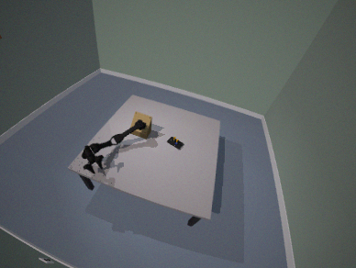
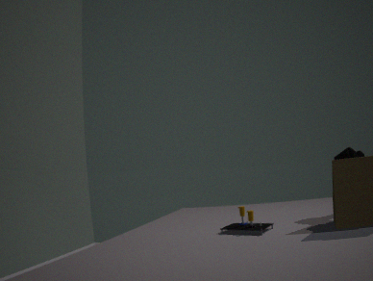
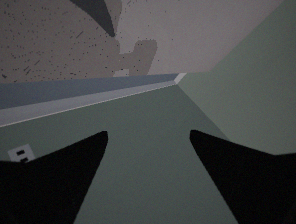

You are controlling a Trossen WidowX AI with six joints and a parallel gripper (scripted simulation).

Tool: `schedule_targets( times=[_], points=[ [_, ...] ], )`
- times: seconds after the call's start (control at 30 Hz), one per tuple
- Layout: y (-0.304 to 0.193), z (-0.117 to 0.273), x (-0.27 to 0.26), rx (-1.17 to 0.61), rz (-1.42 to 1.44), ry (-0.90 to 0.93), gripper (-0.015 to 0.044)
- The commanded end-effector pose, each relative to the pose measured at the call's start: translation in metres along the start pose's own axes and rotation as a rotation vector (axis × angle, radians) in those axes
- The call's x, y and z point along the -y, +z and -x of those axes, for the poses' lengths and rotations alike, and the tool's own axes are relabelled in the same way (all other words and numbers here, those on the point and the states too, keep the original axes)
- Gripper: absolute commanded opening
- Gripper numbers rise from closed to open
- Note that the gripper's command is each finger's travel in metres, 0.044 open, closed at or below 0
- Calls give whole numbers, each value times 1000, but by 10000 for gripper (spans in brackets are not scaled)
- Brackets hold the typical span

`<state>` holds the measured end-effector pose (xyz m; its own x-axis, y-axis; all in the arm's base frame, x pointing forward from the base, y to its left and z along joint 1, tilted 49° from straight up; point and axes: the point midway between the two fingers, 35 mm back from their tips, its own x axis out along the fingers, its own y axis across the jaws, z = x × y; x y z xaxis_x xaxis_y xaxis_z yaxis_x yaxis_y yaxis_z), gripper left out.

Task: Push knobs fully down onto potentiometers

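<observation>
The circuit board [image 1: 171, 141] [image 2: 261, 226] is a dark plate on short legs on the table. Two yellow knobs stand upright over it: one knob [image 2: 241, 211] sits higher, the other knob [image 2: 250, 216] lower. Pale shaft shows under both. A blue part [image 2: 244, 223] shows at the foot of the higher knob. Contact at the knobs is too small to judge in the top view. My gripper [image 1: 98, 170] [image 3: 149, 134] is open and empty, near the table's left corner, far from the board. The board is outside the wrist view.
A tan wooden box [image 1: 144, 132] [image 2: 353, 192] stands on the table [image 1: 179, 184] between the board and the back left, with a dark part of the arm [image 1: 139, 125] above it in the top view. A wall socket [image 3: 21, 153] shows in the wrist view.
</observation>
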<state>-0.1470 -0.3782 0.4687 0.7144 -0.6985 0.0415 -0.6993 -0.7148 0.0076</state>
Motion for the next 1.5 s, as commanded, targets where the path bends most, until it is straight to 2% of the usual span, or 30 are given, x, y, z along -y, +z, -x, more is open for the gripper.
schedule_targets(
  times=[0.0,0.17,0.47,0.77,0.93,1.3,1.47],
  points=[
    [0,0,0,-2,3,1,374],
    [-9,1,-3,-41,68,30,242],
    [-63,2,41,-142,223,59,6],
    [-102,15,88,-195,433,101,0],
    [-117,20,92,-262,403,126,0],
    [-169,22,194,-393,603,94,0],
    [-174,23,224,-420,722,82,0]
  ],
)
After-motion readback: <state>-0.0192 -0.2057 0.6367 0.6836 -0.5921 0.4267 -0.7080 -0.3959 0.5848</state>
